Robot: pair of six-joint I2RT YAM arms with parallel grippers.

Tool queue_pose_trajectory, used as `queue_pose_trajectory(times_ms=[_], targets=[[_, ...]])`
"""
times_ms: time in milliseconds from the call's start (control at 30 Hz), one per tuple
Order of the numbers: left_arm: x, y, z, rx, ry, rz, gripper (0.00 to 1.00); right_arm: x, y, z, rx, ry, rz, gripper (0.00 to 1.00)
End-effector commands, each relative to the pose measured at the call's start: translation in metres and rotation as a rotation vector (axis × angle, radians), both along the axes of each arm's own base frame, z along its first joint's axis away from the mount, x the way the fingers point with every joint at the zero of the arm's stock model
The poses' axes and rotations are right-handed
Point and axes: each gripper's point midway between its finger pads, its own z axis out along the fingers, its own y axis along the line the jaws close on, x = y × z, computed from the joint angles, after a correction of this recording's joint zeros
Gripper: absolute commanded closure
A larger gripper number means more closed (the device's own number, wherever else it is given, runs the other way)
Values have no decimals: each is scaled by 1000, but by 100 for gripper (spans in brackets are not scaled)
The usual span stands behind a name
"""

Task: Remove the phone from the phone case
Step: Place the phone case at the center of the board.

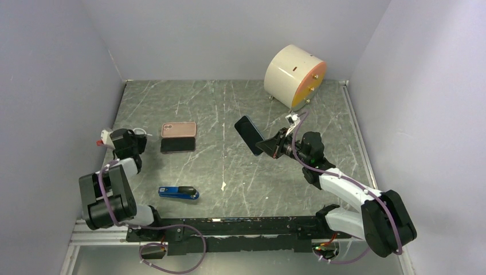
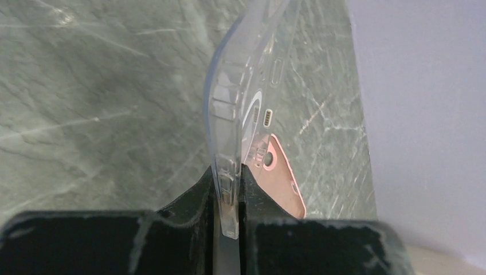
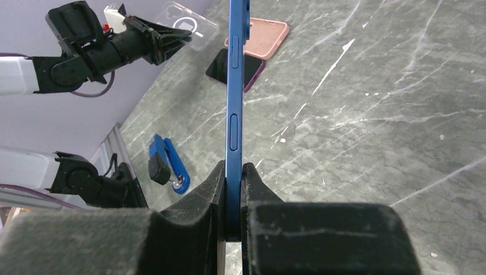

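Note:
My right gripper (image 1: 265, 147) is shut on the lower edge of a bare blue phone (image 1: 249, 134) and holds it nearly flat above the table's middle. In the right wrist view the phone (image 3: 234, 86) is between the jaws of the right gripper (image 3: 234, 177). My left gripper (image 1: 139, 136) sits at the left side, shut on an empty clear phone case (image 2: 240, 86) and holding it above the table. The left gripper (image 2: 229, 192) pinches the case's edge. The case (image 3: 192, 23) and the left gripper (image 3: 172, 43) also show in the right wrist view.
A pink case (image 1: 179, 129) and a dark phone (image 1: 177, 145) lie side by side left of centre. A blue stapler-like tool (image 1: 179, 193) lies near the front. A cream cylinder with an orange face (image 1: 295, 77) stands at the back right. Walls enclose three sides.

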Motion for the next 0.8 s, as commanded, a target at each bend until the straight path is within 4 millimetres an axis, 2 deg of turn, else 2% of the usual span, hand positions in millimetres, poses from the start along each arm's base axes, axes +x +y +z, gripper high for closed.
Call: queue_pose_trajectory(times_ms=[0, 300, 533, 600, 700, 767], targets=[[19, 16, 12, -6, -86, 14, 98, 6, 0, 39, 49, -169, -11, 100], [41, 20, -26, -82, -48, -12, 97, 6, 1, 38, 43, -177, -2, 100], [39, 21, -39, -108, -26, 11, 88, 5, 1, 39, 43, -179, 3, 100], [39, 21, -41, -111, -12, 11, 82, 4, 1, 39, 43, -179, 4, 100], [38, 19, -44, -128, 17, 6, 63, 5, 0, 39, 42, -178, 2, 100], [34, 18, -48, -137, 39, 9, 56, 5, 0, 39, 40, -178, 1, 100]])
